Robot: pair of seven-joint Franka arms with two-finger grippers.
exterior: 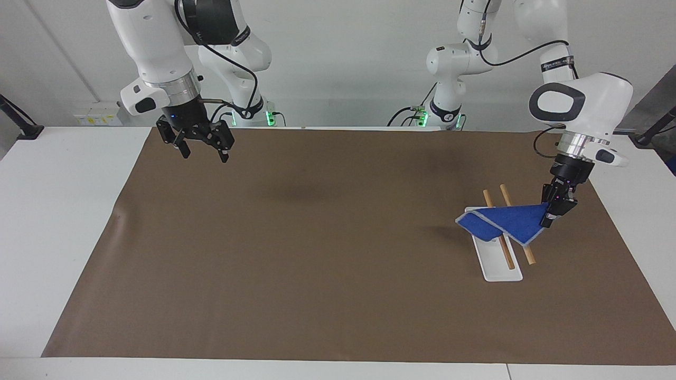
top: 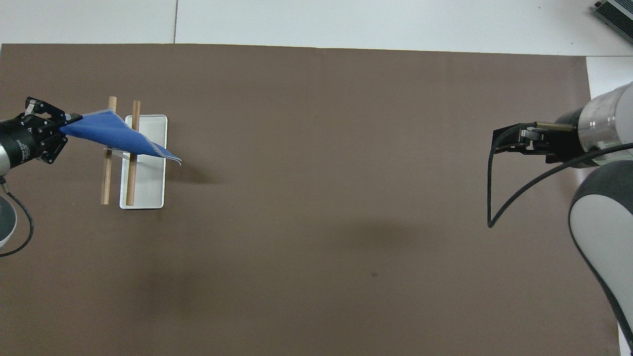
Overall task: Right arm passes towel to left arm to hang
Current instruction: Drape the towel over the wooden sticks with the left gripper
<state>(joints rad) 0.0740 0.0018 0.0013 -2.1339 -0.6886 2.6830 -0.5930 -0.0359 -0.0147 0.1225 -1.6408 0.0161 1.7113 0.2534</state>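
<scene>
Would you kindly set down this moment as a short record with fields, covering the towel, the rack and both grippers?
towel: royal-blue cloth with pale edging, held by one corner, spread across both wooden rods
rack: white tray base, toward the left arm's end of the brown mat
left gripper: shut on the towel, beside the rack
right gripper: open, empty, waiting over the mat's edge
</scene>
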